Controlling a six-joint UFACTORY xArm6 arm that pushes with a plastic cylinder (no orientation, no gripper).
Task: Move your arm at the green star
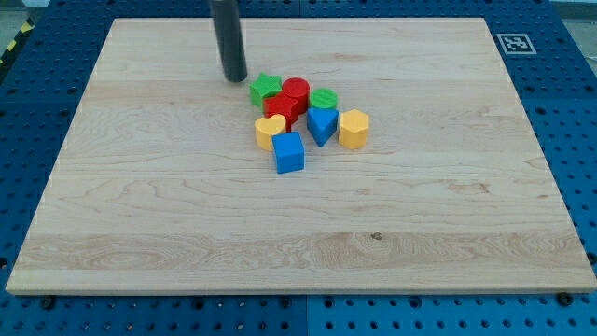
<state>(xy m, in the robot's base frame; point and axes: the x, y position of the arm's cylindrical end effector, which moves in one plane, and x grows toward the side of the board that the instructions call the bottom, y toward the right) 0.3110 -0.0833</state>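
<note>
In the camera view, the wooden desk [140, 215] carries a tight cluster of blocks a little above its middle. My tip [234, 78] rests on the wood at the cluster's upper left, with the dark rod rising straight out of the view's top. This end effector has no jaws, so there is nothing to release or clench; it holds nothing and can only push.

The green star [265, 90] is the cluster's leftmost upper block, just to the right of my tip and slightly lower in the view. A thin strip of bare wood seems to separate them, though I cannot tell for certain whether they touch. Against the star's right side sits the red cylinder [296, 92], and beyond that the green cylinder [324, 99]. A second red block [281, 107] lies below the star, its shape unclear. Lower are the yellow heart [270, 131], the blue cube [289, 152], a blue block [322, 123] with a pointed lower end, and the yellow hexagonal block [354, 129].

I judge the approach to be nearly finished: the tip is already beside the target. What remains appears to be a short slide to the right and slightly down, kept slow, since the star is backed by the red blocks and a firm push would likely shove the whole cluster.
</note>
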